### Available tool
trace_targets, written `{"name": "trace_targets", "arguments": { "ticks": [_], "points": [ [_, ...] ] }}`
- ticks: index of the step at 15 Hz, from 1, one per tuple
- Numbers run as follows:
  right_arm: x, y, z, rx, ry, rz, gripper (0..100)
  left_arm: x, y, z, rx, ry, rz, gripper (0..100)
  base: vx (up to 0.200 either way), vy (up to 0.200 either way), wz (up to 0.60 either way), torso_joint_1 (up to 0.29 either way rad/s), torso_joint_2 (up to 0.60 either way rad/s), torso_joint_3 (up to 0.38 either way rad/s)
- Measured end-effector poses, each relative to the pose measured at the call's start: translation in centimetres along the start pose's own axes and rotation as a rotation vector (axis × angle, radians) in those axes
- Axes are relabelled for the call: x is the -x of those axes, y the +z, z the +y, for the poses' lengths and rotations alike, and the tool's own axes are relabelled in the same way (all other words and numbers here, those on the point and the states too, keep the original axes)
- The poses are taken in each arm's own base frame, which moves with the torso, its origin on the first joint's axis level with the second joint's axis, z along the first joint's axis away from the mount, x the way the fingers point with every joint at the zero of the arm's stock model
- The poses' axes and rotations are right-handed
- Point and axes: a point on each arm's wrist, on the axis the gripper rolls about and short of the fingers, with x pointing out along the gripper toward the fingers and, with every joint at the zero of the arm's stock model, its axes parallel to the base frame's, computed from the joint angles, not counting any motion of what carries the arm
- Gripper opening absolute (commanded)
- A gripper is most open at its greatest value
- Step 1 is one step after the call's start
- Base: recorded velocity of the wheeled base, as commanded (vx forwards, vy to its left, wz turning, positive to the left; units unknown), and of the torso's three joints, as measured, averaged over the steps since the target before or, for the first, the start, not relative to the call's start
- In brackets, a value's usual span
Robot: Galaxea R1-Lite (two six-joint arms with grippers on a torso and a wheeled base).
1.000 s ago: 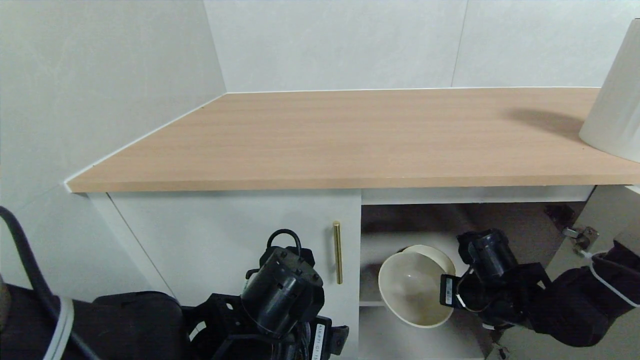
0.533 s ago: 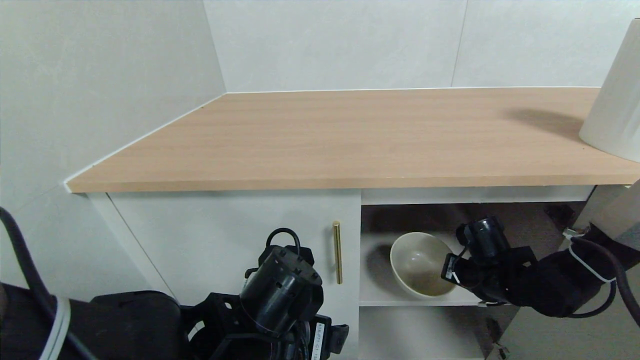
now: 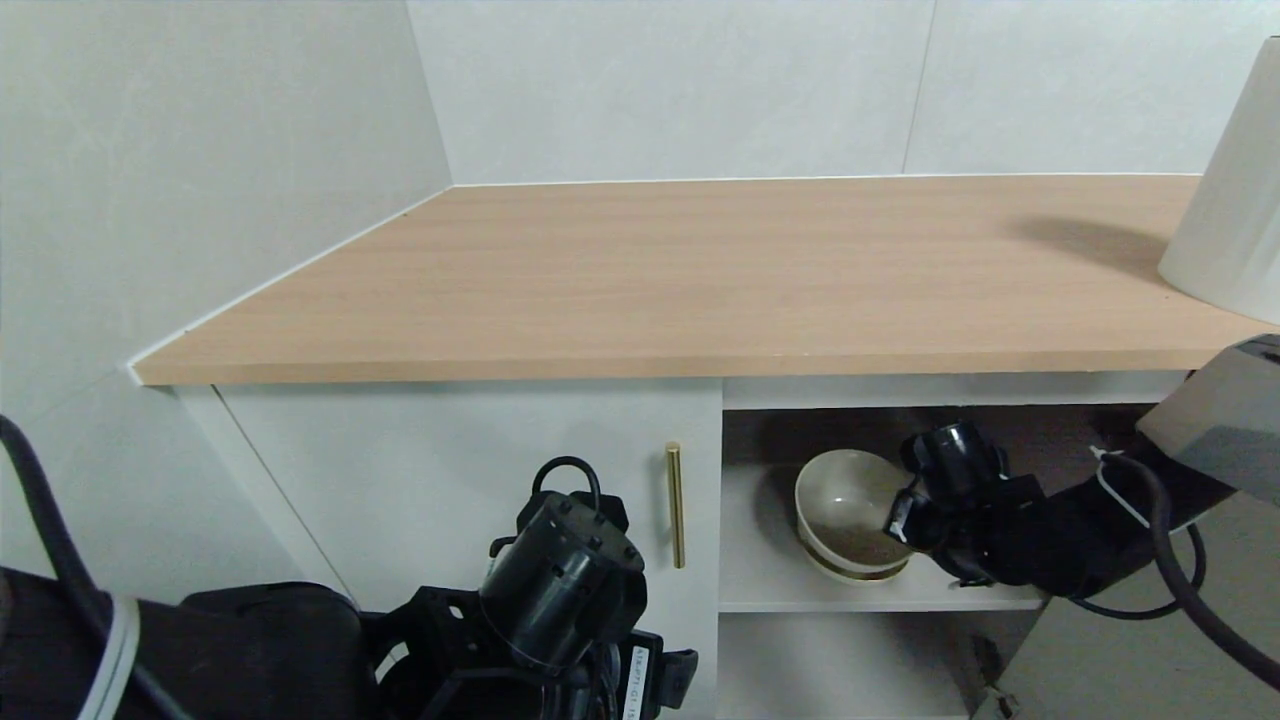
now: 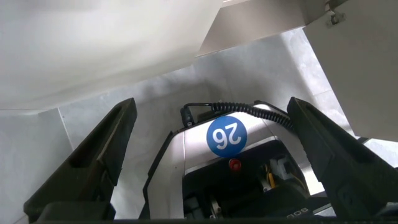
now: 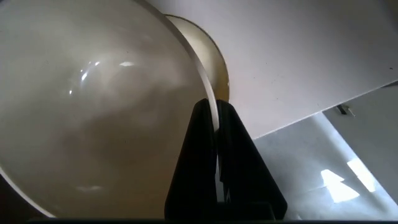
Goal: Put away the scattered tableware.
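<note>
Bowl (image 3: pixel 845 500): cream, mouth up, on the upper shelf (image 3: pixel 760 575) of the open cupboard compartment, under the countertop; about 4 o'clock from the middle of the head view.

Second bowl (image 5: pixel 214 59): same cream colour. Its rim shows just under and beyond the held bowl, so the held one sits inside it. Whether it is fully seated cannot be told.

Right gripper (image 3: pixel 903 520): reaches into the compartment and meets the bowl at its 3 o'clock rim. In the right wrist view the fingers (image 5: pixel 205 155) are pinched together on the bowl's wall, one inside the rim and one outside.

Left gripper (image 4: pixel 212 106): fingers spread wide with nothing between them. The arm is low in front of the closed door, near 6 o'clock in the head view.

Closed door (image 3: pixel 450 470): white, covering the left compartment.

Handle (image 3: pixel 675 505): brass bar, upright on the closed door's right edge, at the bowl's 9 o'clock and apart from it.

Open door (image 3: pixel 1230 420): grey panel swung outward at the right edge, about 3 to 4 o'clock, beside the right arm.

Countertop (image 3: pixel 700 280): light wood, running into the wall corner at 11 o'clock.

White cone-shaped object (image 3: pixel 1235 210): stands on the countertop at 2 o'clock, well apart from the bowl.
</note>
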Motion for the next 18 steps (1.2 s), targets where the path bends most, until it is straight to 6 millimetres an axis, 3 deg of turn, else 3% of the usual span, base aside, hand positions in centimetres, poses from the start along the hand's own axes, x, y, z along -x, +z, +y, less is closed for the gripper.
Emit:
{"name": "trace_targets", "arguments": {
  "ticks": [9,18],
  "points": [
    [-2.0,0.4,-0.1,-0.017,-0.045,-0.023,0,-0.1,-0.1,0.0,-0.001,0.003,0.004,100,0.0,0.0,0.0,0.0,0.0,0.0],
    [-2.3,-0.3,0.1,0.003,-0.047,-0.006,0,-0.2,-0.1,0.0,-0.002,0.005,0.008,100,0.0,0.0,0.0,0.0,0.0,0.0]
  ]
}}
